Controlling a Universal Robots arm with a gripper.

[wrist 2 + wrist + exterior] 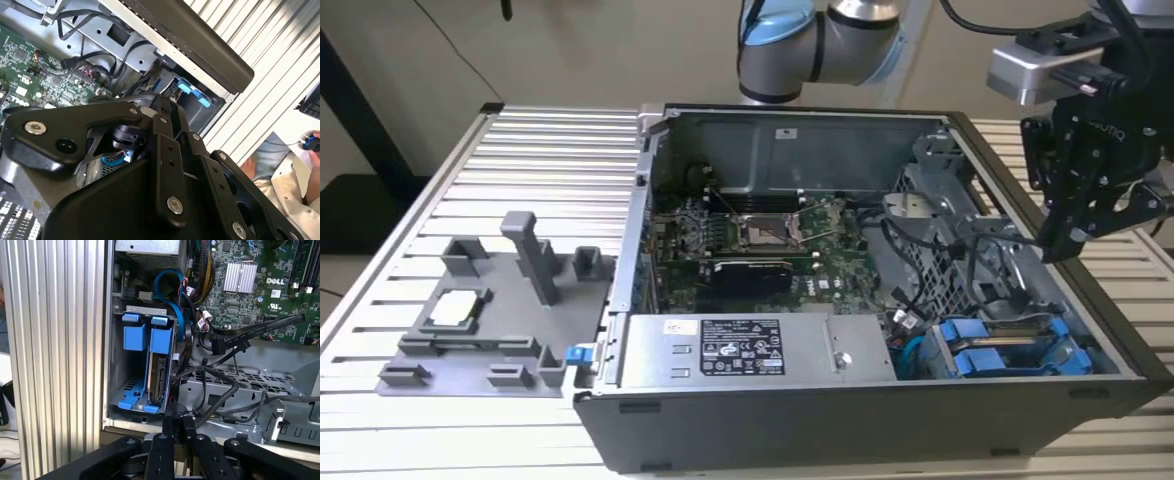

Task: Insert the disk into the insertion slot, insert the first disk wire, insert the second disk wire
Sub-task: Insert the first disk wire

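The disk (156, 372) is a thin, flat grey box held in a bright blue plastic frame. It stands on its edge inside a shiny metal cage (116, 365), just past the tips of the claw (175, 411) in the first wrist view. A second blue frame (134, 337) stands close beside it. In the exterior view the claw (1058, 245) hangs over the open case (854, 410), with the cage below it. The claw is black and hard. Its two fingers are nearly closed, most likely with a black wire between them. Bendy black wires (220, 390) loop right beside the fingertips. Beyond them lies a flat green board (235, 310) with a ridged silver block (240, 276). The table (520, 150) is ribbed metal.
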